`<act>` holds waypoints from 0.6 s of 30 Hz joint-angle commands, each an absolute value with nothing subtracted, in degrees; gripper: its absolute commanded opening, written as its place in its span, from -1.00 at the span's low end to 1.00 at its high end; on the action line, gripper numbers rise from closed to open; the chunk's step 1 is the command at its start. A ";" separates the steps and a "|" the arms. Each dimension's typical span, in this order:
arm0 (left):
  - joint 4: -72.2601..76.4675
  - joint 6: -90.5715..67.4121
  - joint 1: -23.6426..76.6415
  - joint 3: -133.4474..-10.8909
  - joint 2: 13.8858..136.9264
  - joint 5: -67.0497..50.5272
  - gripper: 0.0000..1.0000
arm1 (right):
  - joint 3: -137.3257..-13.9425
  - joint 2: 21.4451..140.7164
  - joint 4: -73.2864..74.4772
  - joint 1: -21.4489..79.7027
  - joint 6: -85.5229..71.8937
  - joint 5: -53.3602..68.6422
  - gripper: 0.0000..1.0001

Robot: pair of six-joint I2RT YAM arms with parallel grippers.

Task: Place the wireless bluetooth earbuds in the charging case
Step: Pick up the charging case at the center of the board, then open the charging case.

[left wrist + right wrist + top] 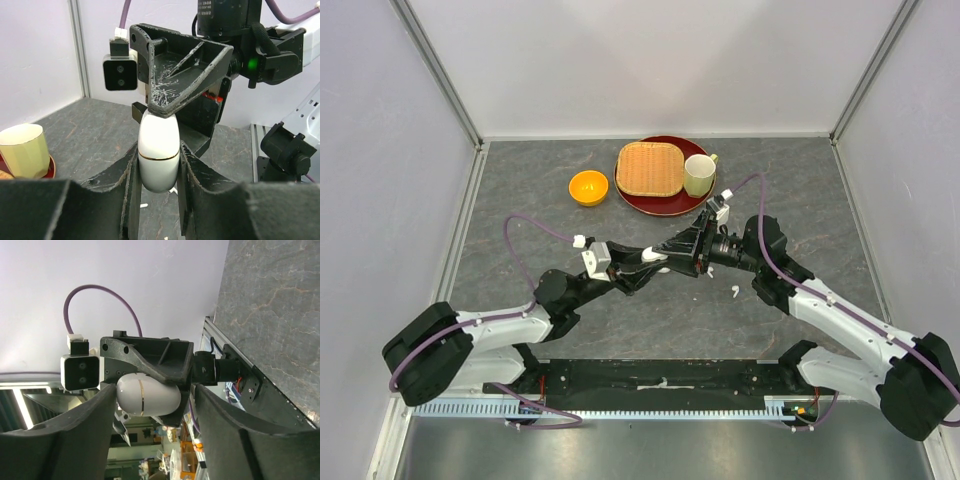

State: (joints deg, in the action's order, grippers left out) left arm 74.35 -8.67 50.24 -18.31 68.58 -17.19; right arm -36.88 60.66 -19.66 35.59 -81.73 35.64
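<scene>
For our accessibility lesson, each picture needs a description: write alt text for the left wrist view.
The left gripper clamps a closed white egg-shaped charging case with a thin gold seam. The black right gripper hangs over its top end. A cream cup stands on a red tray at the left edge.

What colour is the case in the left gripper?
The case is white with a thin gold seam; best in left wrist view.

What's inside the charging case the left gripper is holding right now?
Cannot tell: the charging case is closed along its gold seam, hiding its inside. Two earbuds lie on the table outside.
</scene>
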 commanded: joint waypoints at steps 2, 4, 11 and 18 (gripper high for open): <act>82.71 -7.21 50.27 -18.72 65.74 -15.12 -0.95 | -38.58 58.27 -14.42 35.77 -77.18 32.08 0.49; 82.01 -7.03 50.27 -18.72 65.39 -15.29 -0.96 | -38.67 57.92 -13.54 35.77 -76.82 31.56 0.56; 72.63 -10.45 50.10 -20.82 62.49 -18.27 -0.95 | -41.21 54.06 -6.87 35.77 -68.48 25.68 0.64; 73.65 -18.18 47.64 -21.09 61.43 -25.65 -0.96 | -46.58 48.69 3.15 35.68 -52.49 21.18 0.74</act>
